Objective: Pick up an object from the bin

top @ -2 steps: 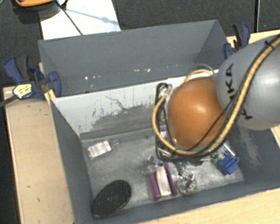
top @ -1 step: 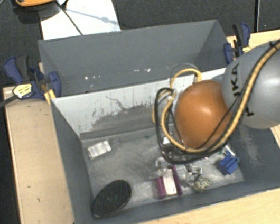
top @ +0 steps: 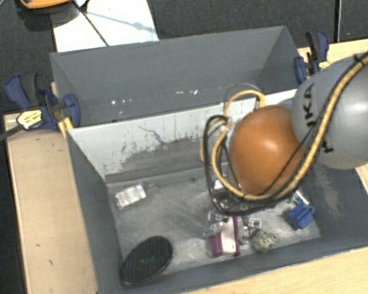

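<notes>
The arm [top: 348,121] comes into the grey bin [top: 93,194] from the right. Its orange cover [top: 261,147], ringed by looped yellow and black cables [top: 219,165], sits above the gripper [top: 227,221] and hides much of it. The gripper is low over the floor of the bin, towards the front wall and a little right of the middle. Whether the jaws are spread or pressed together cannot be told, since the cover and the dark wrist parts mask them, and nothing can be seen pinched between them. Just below the jaws, on the side of the front wall, lies a small magenta block [top: 221,243] with a pale part along its right edge. It is the nearest thing to the jaws, though whether they touch it cannot be made out. Just right of that block, and a little further from the jaws, lies a mottled grey lump [top: 262,240]. Further right of the jaws, near the arm's side, is a small blue piece [top: 299,217]. Well to the left of the jaws a black ribbed disc [top: 145,260] leans in the front left corner. Up and to the left of the jaws, towards the back wall, a small clear packet [top: 131,196] lies flat and alone
</notes>
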Controlling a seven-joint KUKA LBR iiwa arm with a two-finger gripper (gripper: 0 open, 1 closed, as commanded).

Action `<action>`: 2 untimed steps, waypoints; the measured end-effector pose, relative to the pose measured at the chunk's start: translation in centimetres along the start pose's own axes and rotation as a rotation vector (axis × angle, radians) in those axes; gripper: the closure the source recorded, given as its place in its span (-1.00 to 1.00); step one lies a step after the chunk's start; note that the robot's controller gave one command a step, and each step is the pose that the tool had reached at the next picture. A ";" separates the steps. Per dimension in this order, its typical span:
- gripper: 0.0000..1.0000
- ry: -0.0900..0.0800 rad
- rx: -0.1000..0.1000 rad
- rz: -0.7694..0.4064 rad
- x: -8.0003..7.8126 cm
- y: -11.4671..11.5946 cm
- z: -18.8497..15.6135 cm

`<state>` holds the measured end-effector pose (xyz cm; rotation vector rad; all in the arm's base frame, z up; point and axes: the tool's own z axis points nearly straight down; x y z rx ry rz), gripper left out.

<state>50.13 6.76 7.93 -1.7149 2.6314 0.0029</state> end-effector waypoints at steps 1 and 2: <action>1.00 -0.001 0.007 -0.017 1.9 -1.4 -6.6; 1.00 -0.003 0.010 -0.007 2.8 -4.0 -13.6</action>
